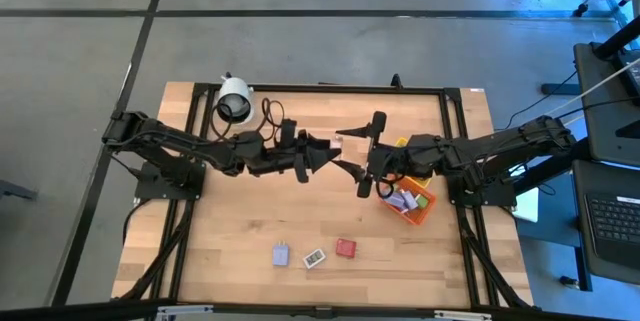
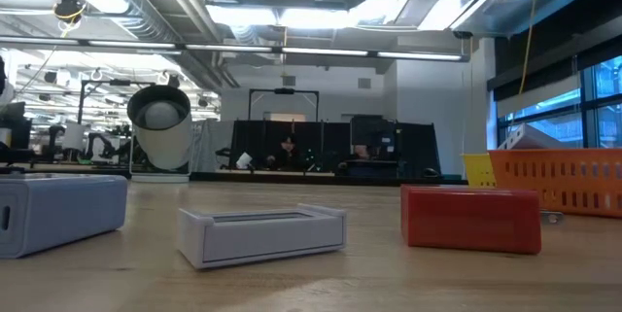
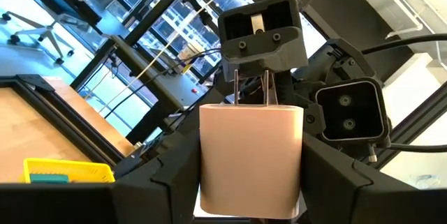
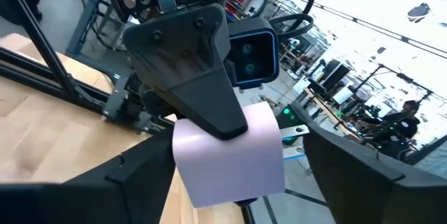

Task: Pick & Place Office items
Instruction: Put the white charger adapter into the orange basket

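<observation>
Left gripper [image 1: 318, 151]: raised over the middle of the light wooden table [image 1: 230, 221], fingers clamped on a small pale pink plug-in charger block [image 3: 251, 158] with two metal prongs (the prongs point toward the opposite arm in the left wrist view). In the right wrist view the same block [image 4: 230, 154] shows lavender-pink, pinched under one dark finger of the left gripper.

Right gripper [image 1: 362, 153]: facing the left one at close range above the table centre, fingers spread wide apart on either side of the block, not touching it as far as can be seen.

Items on the table, near edge, in a loose row and well apart from both grippers:
- lavender-blue rectangular block [image 1: 282, 254]; [image 2: 58, 213]
- white flat rectangular piece with a dark face [image 1: 314, 258]; [image 2: 262, 232]
- red square block [image 1: 346, 248]; [image 2: 471, 218]

Orange slotted plastic bin [image 1: 424, 208]: beneath the right arm, holding several small pieces, lavender and white among them; a yellow bin [image 1: 410, 171] sits just beside it, largely hidden by the arm.

White cylinder with a dark lens-like face [image 1: 235, 99]: at the far left corner of the table.
</observation>
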Controlling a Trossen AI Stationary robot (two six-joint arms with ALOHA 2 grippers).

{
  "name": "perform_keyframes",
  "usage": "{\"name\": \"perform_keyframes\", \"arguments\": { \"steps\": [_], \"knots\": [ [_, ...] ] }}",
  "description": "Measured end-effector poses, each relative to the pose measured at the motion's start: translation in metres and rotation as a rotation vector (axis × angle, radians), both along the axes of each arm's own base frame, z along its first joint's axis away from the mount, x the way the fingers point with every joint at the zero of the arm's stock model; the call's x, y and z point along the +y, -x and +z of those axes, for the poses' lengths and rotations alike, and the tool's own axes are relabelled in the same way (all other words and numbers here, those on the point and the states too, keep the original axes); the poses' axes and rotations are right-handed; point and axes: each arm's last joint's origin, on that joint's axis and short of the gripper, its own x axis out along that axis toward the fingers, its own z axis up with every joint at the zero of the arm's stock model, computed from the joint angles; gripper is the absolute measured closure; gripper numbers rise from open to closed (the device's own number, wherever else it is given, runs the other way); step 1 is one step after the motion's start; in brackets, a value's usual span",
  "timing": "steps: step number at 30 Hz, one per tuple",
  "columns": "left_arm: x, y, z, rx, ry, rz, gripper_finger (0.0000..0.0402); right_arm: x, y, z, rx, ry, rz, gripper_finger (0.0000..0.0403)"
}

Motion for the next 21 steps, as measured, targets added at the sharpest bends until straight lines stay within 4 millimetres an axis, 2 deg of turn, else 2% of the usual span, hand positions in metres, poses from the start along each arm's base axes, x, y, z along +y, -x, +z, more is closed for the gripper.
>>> {"name": "perform_keyframes", "arguments": {
  "steps": [6, 15, 21],
  "knots": [
    [0.0001, 0.0000, 0.0001, -0.001, 0.000, 0.001, 0.0208, 0.0000, 0.0002, 0.0001, -0.002, -0.001, -0.014, 0.0107],
    [0.0041, 0.0011, 0.0039, -0.027, 0.007, 0.006, 0.0208, 0.0020, 0.0024, -0.0003, -0.004, -0.022, -0.067, 0.0067],
    [0.0047, 0.0010, 0.0039, -0.026, 0.009, 0.003, 0.0208, 0.0039, 0.0033, 0.0002, -0.010, -0.021, -0.084, 0.0067]
  ]
}}
